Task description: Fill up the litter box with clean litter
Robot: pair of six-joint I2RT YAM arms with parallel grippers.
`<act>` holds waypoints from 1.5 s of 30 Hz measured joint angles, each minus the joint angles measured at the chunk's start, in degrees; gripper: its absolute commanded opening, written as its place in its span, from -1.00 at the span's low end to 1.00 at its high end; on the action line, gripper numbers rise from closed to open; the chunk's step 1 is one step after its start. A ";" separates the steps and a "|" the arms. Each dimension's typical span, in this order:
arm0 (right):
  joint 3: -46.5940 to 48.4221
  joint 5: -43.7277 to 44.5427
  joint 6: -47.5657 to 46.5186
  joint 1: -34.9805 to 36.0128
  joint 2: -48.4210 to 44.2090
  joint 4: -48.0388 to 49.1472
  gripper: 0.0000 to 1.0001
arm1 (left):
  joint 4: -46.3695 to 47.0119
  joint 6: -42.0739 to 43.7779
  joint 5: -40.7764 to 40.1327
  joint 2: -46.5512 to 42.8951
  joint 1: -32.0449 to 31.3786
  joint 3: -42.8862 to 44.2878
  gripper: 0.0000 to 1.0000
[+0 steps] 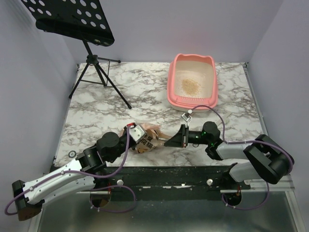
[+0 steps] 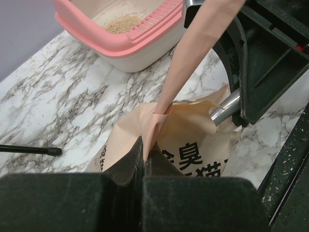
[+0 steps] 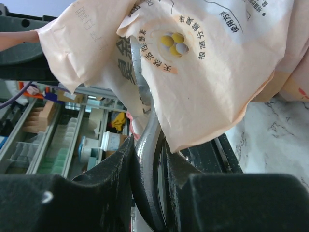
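Observation:
The pink litter box (image 1: pixel 171 92) stands at the back right of the marble table, with a small pile of tan clean litter (image 1: pixel 190 85) inside. It also shows in the left wrist view (image 2: pixel 120 46), with the litter (image 2: pixel 123 23). An orange-tan printed bag (image 1: pixel 150 138) lies near the front between the arms. My left gripper (image 1: pixel 136 133) is shut on the bag's top edge (image 2: pixel 193 140). My right gripper (image 1: pixel 176 139) is shut on a grey metal scoop handle (image 3: pixel 147 145), which runs into the bag (image 3: pixel 207 63); the scoop's bowl is hidden. The handle shows in the left wrist view (image 2: pixel 224 110).
A black music stand (image 1: pixel 72 19) on a tripod (image 1: pixel 99 72) stands at the back left. A purple cable (image 1: pixel 212 108) loops from the right arm close to the litter box's near rim. The black rail (image 1: pixel 169 176) runs along the table's front edge.

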 measured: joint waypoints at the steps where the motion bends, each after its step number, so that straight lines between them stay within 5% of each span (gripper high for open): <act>1: -0.61 -0.20 1.36 -0.13 0.52 2.19 -0.99 | -0.17 0.04 -0.02 -0.20 0.00 0.00 -1.00; 15: -6.62 -0.57 5.49 -2.16 -8.76 5.44 -0.99 | -0.50 0.42 -0.04 -1.07 0.00 -0.02 -1.00; 30: -7.15 5.95 4.26 -3.91 -37.75 -27.87 -0.99 | -0.35 0.46 -0.04 -1.92 0.00 -0.04 -1.00; 45: -3.65 8.11 6.56 -4.02 -48.02 -45.11 -0.99 | -0.52 0.63 -0.35 -2.54 0.00 -0.13 -1.00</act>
